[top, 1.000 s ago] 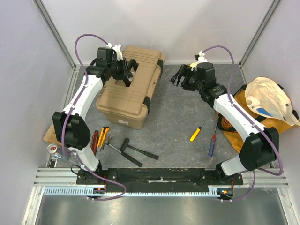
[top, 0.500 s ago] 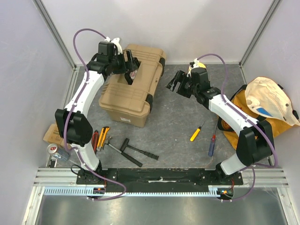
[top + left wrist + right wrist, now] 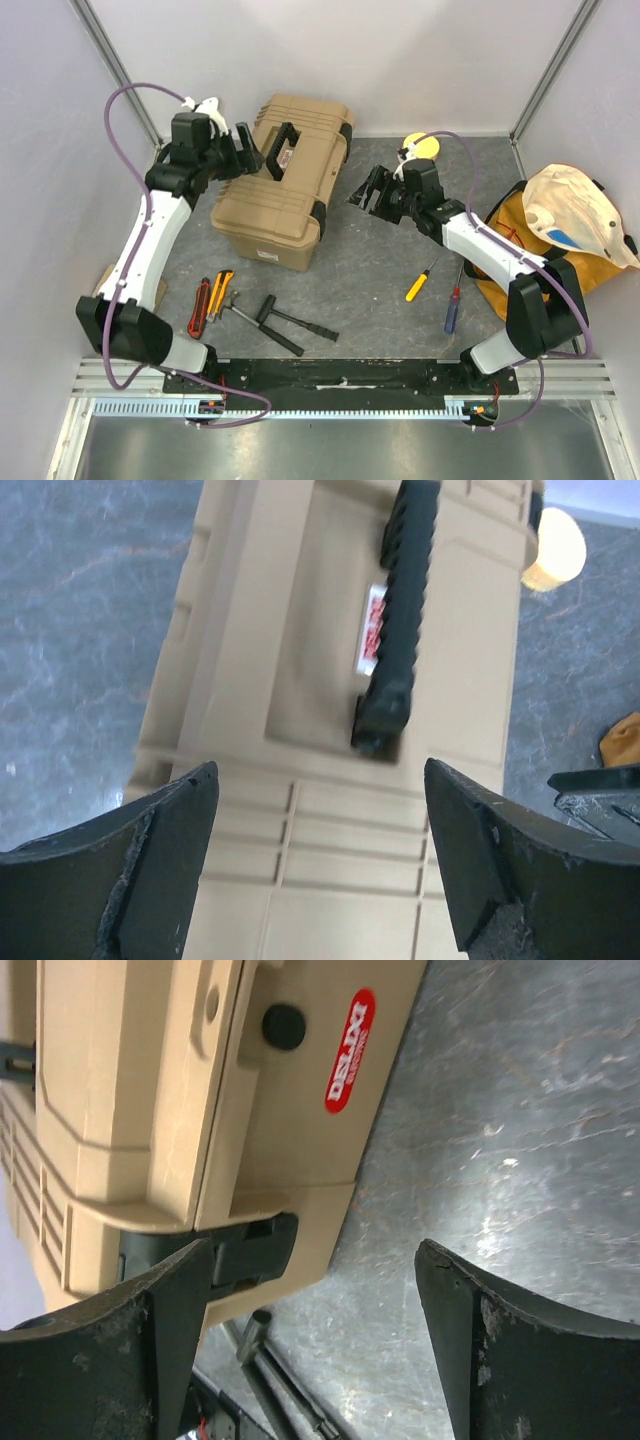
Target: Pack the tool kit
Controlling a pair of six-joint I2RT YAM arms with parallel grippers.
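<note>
Sitting toward the far left of the grey table (image 3: 370, 260), the tan toolbox (image 3: 285, 185) is resting with its lid down and its black handle (image 3: 283, 150) standing up on top. The left gripper (image 3: 245, 152) is hovering at the box's far left edge, its jaws spread wide and holding nothing. The left wrist view is showing both fingers (image 3: 150, 865) apart above the lid. The right gripper (image 3: 365, 190) is hanging near the box's right end, likewise released and empty, and its wrist view is showing a black latch (image 3: 245, 1250) beside one finger.

Hand tools are lying loose on the table, outside the box. A yellow screwdriver (image 3: 417, 287) and a blue-handled screwdriver (image 3: 453, 312) are lying to the right. A red-handled tool (image 3: 202, 305) and a yellow-handled tool (image 3: 221, 292) are lying near the left arm's base, with black hammers (image 3: 285, 322) just beside them. An orange-yellow bag (image 3: 497, 298) is sitting at the right edge.
</note>
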